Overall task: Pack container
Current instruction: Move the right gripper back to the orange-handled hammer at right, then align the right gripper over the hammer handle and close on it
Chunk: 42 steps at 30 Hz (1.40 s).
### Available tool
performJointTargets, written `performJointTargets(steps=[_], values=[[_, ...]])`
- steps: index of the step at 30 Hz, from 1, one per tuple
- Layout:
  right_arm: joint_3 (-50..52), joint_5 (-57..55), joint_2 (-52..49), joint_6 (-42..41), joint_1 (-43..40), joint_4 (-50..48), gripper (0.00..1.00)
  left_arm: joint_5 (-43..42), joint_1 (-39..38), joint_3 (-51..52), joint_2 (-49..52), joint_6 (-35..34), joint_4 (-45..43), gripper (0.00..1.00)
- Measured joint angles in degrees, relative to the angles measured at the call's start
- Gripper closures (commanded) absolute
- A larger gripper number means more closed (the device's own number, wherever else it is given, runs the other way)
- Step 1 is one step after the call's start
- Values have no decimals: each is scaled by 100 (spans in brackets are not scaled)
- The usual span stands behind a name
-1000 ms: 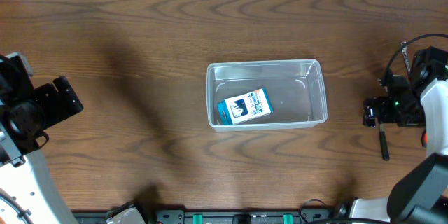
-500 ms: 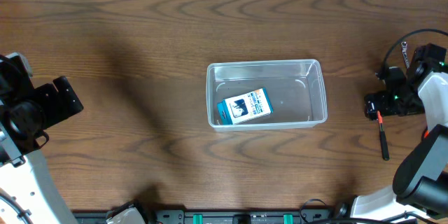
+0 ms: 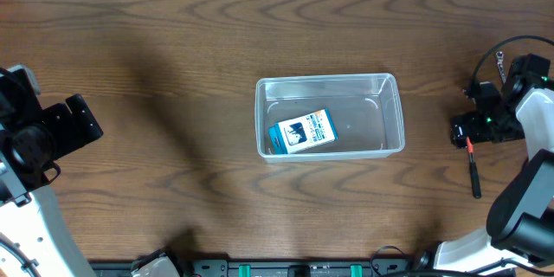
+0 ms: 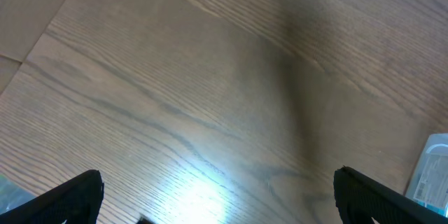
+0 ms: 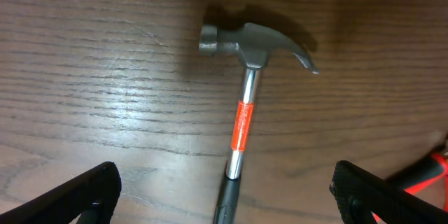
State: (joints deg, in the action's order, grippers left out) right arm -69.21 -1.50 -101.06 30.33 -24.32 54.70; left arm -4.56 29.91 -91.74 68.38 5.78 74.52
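Note:
The container (image 3: 391, 112), a clear plastic tub, stands at the table's middle with a small blue-and-white box (image 3: 302, 131) lying in its left half. A hammer (image 5: 241, 122) with a steel head, an orange band and a black grip lies on the wood at the far right; from overhead its handle (image 3: 473, 173) shows below the right arm. My right gripper (image 5: 224, 189) hangs open just above it, one finger on each side of the grip, not touching. My left gripper (image 4: 217, 192) is open over bare wood at the far left (image 3: 82, 121), with nothing between its fingers.
A corner of the tub (image 4: 430, 168) shows at the right edge of the left wrist view. Something red (image 5: 434, 168) lies right of the hammer's handle. The table's right edge runs close by the right arm (image 3: 528, 121).
The right gripper has shifted a little toward the table's far side above the hammer and come down, and is still moving. The left arm, tub and box have not moved.

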Motion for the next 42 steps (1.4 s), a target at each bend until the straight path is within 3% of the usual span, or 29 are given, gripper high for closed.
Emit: performJointTargets(steps=[42], values=[[151, 282, -452, -356, -184, -597, 1, 0, 0, 0, 0, 0, 0, 2]])
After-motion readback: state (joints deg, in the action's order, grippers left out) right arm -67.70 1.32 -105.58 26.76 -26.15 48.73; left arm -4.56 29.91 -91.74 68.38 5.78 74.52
